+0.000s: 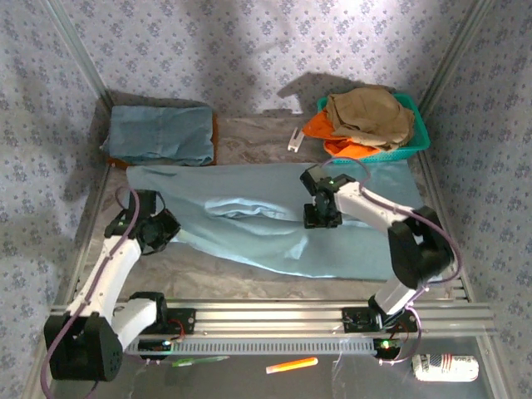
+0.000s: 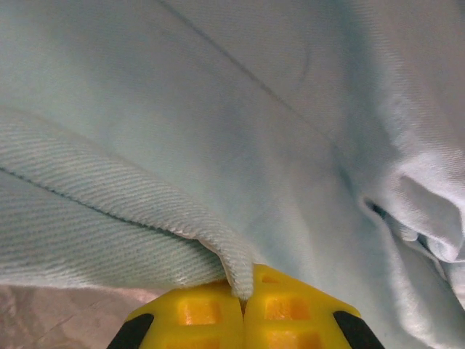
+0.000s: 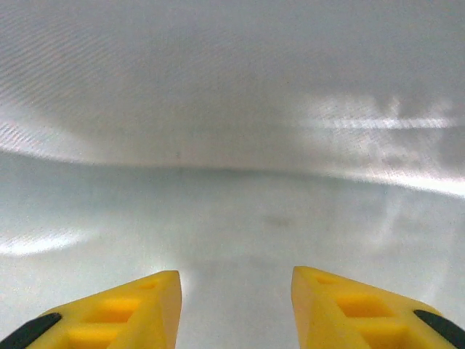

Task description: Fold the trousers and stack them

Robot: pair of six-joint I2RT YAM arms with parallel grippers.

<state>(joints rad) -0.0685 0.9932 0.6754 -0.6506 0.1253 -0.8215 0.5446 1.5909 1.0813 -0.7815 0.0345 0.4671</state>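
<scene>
Long pale grey-blue trousers [image 1: 249, 216] lie spread flat across the table from left to right. At their left end my left gripper [image 1: 160, 229] pinches a raised fold of the cloth edge [image 2: 240, 262], its yellow fingers [image 2: 196, 313] pressed together on it. My right gripper [image 1: 322, 218] stands over the middle of the trousers, pointing down. In the right wrist view its jaws [image 3: 236, 280] are apart just above the smooth cloth [image 3: 232, 203], with nothing between them.
A folded grey-blue garment [image 1: 162, 133] lies at the back left corner. A green basket [image 1: 420, 133] at the back right holds a tan garment [image 1: 370, 112] and an orange one [image 1: 320, 126]. A small white object [image 1: 295, 140] sits near the basket. Patterned walls close in three sides.
</scene>
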